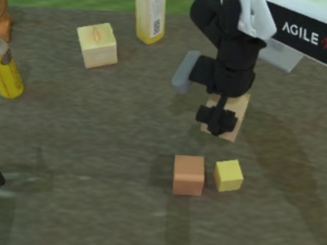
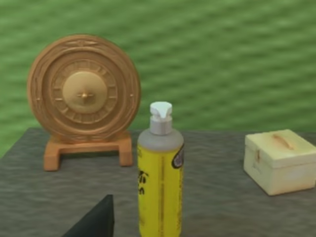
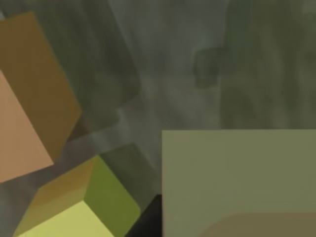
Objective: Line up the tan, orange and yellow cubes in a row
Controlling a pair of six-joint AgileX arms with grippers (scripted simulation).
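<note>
Where right jaws close — tan cube between

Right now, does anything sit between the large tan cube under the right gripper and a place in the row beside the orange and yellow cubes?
Nothing visible does. The large matte tan cube is at the right gripper; only bare table separates it from the salmon-orange cube and small bright yellow cube.

orange cube just left of yellow cube — tan cube behind them.
</note>
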